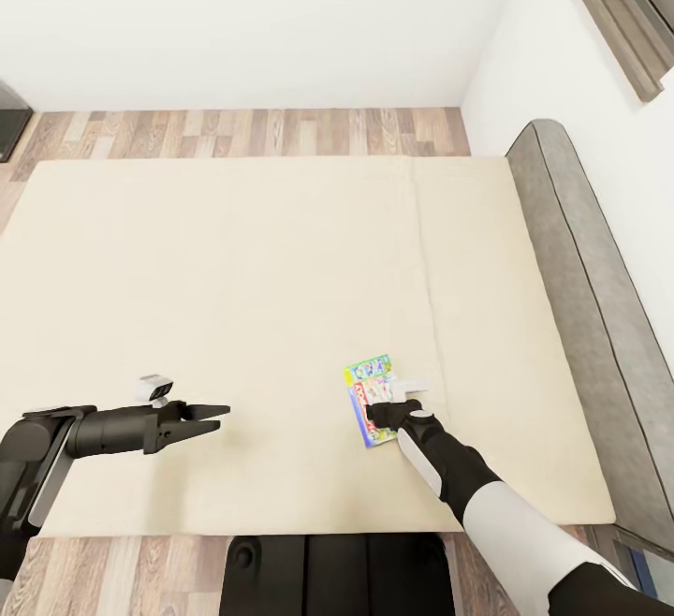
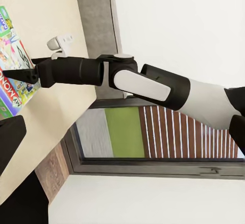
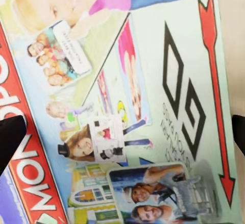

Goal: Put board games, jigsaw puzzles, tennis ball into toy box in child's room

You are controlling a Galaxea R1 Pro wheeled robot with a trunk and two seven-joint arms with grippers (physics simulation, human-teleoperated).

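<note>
One board game (image 1: 369, 398), a thin box with a green edge, busy print and red MONOPOLY lettering, lies flat on the bed's beige mattress (image 1: 234, 270) toward its near right. My right gripper (image 1: 381, 409) is down over the box. In the right wrist view the board game (image 3: 127, 96) sits close beneath the right gripper (image 3: 125, 134), whose dark fingertips (image 3: 10, 142) stand wide apart at either side, open and holding nothing. My left gripper (image 1: 213, 418) hovers open over bare mattress well to the left. The left wrist view shows the right gripper (image 2: 20, 75) on the board game (image 2: 13, 66).
The grey headboard (image 1: 580, 270) runs along the right side by the white wall. Wood plank floor (image 1: 234, 134) lies beyond the bed's far edge, with a dark object (image 1: 11, 120) at far left. My base (image 1: 337, 574) abuts the near edge. A dark-framed window (image 2: 153, 137) shows past the headboard.
</note>
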